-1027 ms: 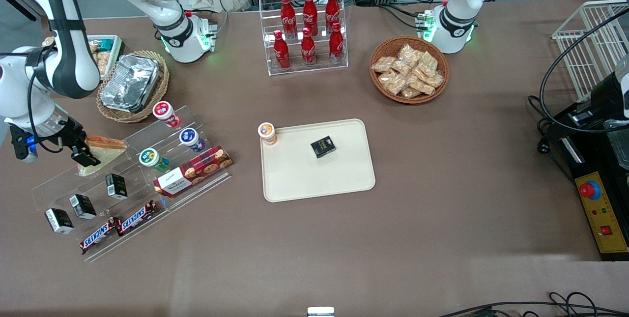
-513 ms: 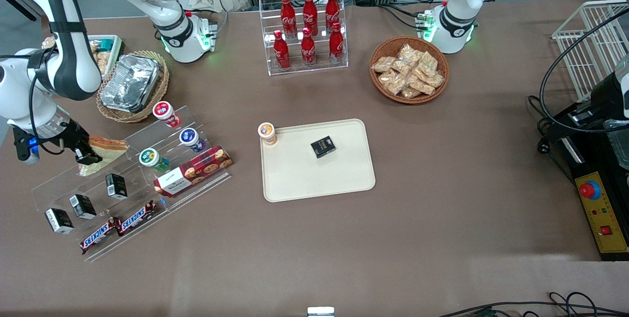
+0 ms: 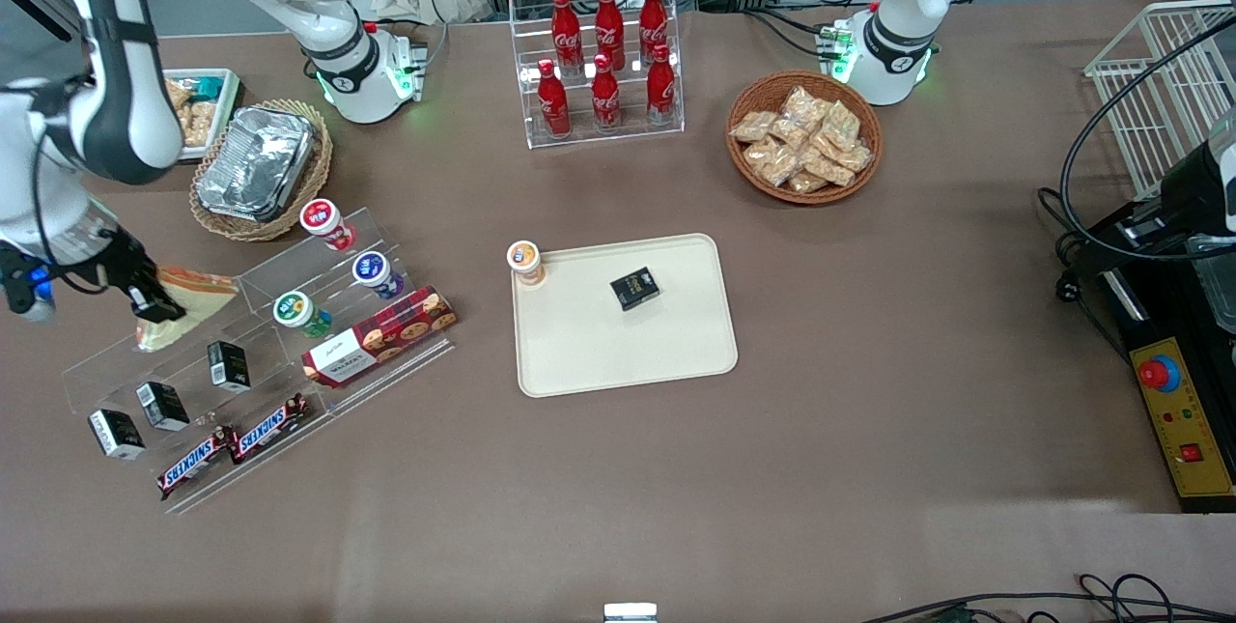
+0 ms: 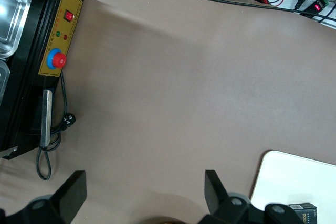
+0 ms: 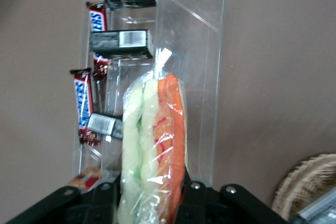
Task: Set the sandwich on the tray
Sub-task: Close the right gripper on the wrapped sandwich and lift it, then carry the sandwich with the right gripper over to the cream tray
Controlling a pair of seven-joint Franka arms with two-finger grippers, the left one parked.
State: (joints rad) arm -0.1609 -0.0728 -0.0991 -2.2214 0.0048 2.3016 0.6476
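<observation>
Since a second ago the gripper (image 3: 154, 306) and sandwich (image 3: 188, 299) have shifted only slightly, still over the clear stepped rack (image 3: 261, 353). The wrist view shows the fingers clamped on the sandwich (image 5: 152, 145) at its base. Tray (image 3: 628, 362) sits mid-frame, well apart. Risk: slippery wrap slides out mid-carry, or the hanging wedge clips the rack's gum bottles (image 3: 299, 312).

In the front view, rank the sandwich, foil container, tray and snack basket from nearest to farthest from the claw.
1. sandwich, in the claw, over the acrylic stand.
2. foil container, in its wicker basket.
3. tray, mid-table.
4. snack basket, toward the parked arm's end.
</observation>
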